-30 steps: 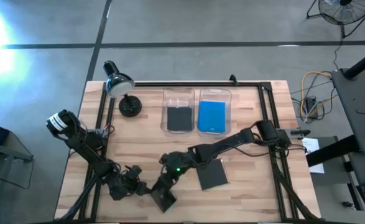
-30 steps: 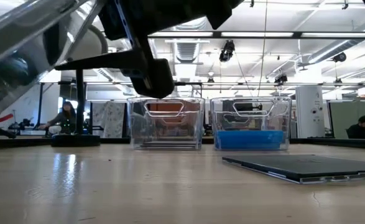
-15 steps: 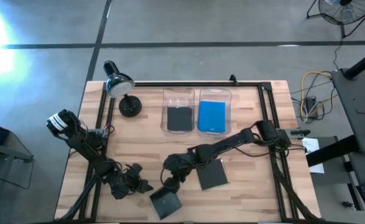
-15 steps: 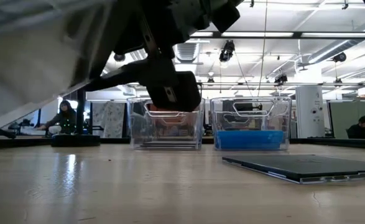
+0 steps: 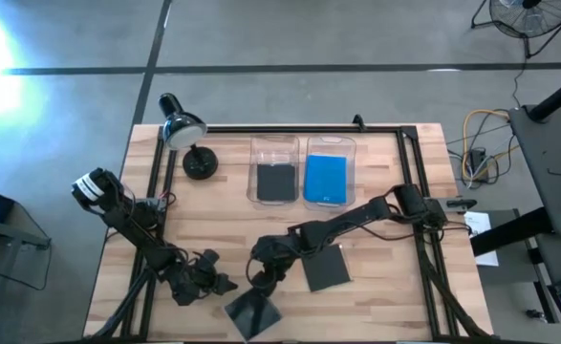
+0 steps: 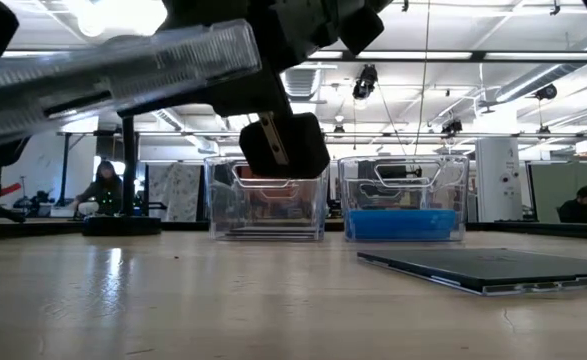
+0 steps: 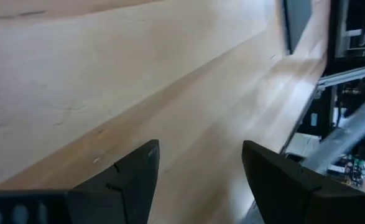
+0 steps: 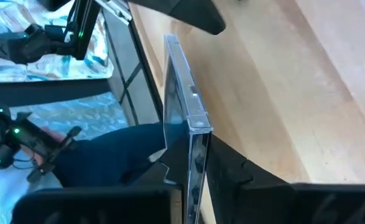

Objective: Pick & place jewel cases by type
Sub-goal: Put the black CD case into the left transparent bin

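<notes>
Right tool point(image 5: 257, 290) clenches a dark jewel case point(image 5: 252, 312) above the bench's point(image 5: 213, 205) six-o'clock edge; left tool point(image 5: 225, 284), at nine o'clock beside it, stands released.

Grey floor point(image 5: 70, 105), ceiling strip lights point(image 6: 493, 58)

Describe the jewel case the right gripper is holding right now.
The held jewel case is thin, flat, dark with a clear plastic edge. The right gripper pinches one edge between its fingers, so the case juts out over the table near its front edge. In the low view it hangs tilted, off the wood. Nothing else touches it.
</notes>
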`<state>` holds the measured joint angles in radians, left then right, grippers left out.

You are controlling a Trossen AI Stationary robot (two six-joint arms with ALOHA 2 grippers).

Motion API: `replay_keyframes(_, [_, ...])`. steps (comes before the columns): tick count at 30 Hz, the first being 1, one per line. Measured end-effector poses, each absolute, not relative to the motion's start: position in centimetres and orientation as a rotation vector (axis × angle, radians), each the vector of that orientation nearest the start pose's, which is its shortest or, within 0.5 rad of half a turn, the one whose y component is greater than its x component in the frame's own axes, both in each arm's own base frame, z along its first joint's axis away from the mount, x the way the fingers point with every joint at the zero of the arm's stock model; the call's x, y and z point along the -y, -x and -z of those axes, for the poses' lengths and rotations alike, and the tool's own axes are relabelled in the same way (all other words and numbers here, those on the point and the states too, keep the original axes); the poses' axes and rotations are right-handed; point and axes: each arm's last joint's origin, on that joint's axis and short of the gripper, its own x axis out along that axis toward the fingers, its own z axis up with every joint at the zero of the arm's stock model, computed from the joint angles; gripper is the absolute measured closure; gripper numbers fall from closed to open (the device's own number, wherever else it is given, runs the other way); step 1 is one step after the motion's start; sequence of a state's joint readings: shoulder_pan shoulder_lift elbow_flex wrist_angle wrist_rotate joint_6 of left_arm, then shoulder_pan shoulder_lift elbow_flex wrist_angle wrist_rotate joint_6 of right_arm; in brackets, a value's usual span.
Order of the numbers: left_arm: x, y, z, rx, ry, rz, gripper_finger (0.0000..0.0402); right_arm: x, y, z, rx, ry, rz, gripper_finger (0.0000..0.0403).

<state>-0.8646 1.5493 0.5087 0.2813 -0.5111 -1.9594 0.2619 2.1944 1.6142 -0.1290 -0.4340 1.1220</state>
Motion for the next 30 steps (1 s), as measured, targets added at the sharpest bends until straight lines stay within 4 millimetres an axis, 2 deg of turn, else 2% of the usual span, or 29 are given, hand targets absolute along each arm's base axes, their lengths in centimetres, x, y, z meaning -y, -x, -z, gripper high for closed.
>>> replay_keyframes(6, [18.3, -17.5, -13.4, -0.633, 1.382, -0.293, 0.0188, -12.4, -46.4, -17.6, -1.017, -1.088, -0.156, 0.0377])
replay_keyframes(12, [17.0, -15.7, -14.6, -0.693, 1.246, -0.349, 0.0188, -8.7, -45.7, -20.2, -1.005, -1.053, -0.068, 0.0377])
replay_keyframes(19, [15.4, -13.5, -15.2, -0.756, 1.163, -0.466, 0.0188, -1.2, -42.7, -25.0, -0.972, -0.993, 0.155, 0.0377])
replay_keyframes(26, [14.8, -13.3, -15.8, -0.663, 1.158, -0.479, 0.0188, 7.5, -38.3, -32.5, -0.614, -0.993, 0.447, 0.0377])
replay_keyframes(28, [14.6, -13.3, -15.6, -0.654, 1.175, -0.498, 0.0188, 9.4, -36.9, -34.0, -0.519, -1.005, 0.55, 0.0376])
replay_keyframes(30, [14.4, -13.2, -15.4, -0.649, 1.194, -0.515, 0.0188, 11.0, -36.1, -34.4, -0.492, -1.038, 0.59, 0.0376])
